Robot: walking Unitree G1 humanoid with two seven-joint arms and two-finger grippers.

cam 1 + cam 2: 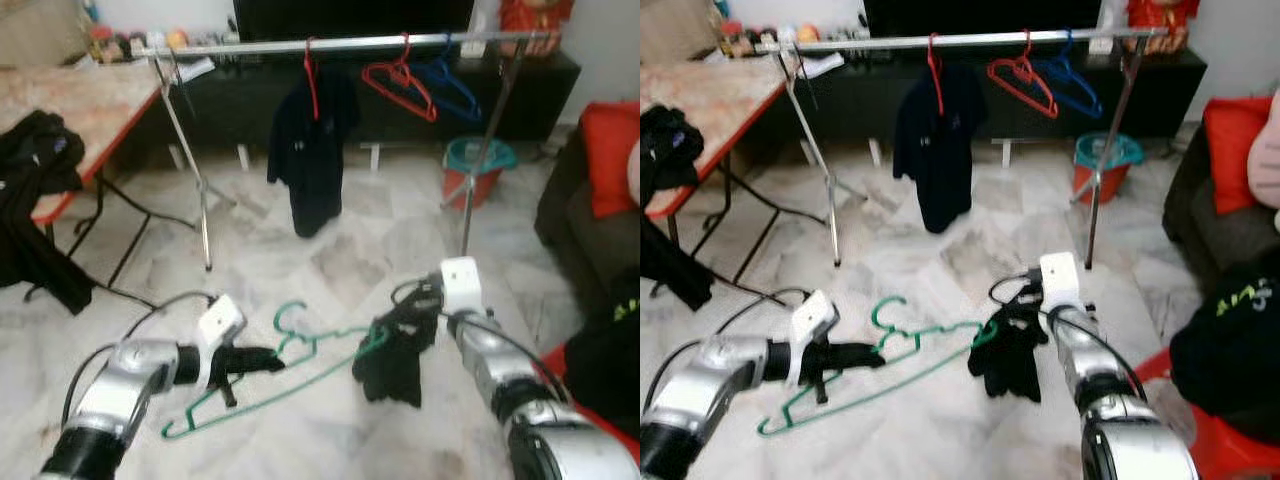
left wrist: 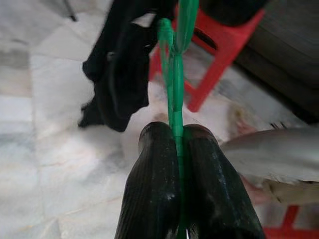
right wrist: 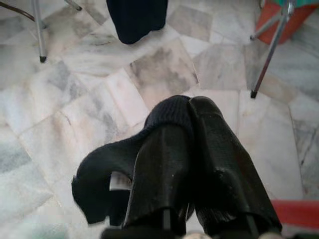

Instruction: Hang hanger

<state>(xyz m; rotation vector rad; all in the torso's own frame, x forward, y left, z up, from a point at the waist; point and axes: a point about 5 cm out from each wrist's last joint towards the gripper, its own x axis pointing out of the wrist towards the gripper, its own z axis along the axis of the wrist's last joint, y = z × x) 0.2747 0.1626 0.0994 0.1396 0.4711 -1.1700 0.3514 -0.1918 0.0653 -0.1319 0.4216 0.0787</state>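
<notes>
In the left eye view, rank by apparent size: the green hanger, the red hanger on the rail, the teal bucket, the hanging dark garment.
1. Green hanger, held by the left claw; nearness inflates it.
2. Hanging dark garment.
3. Red hanger and teal bucket: too alike to rank.

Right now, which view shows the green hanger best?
The left eye view: the whole green hanger shows, held between the left gripper and the right gripper, which also pinches a black garment. The right eye view matches. The left wrist view shows just its wire between the fingers. The right wrist view gives the garment.
</notes>
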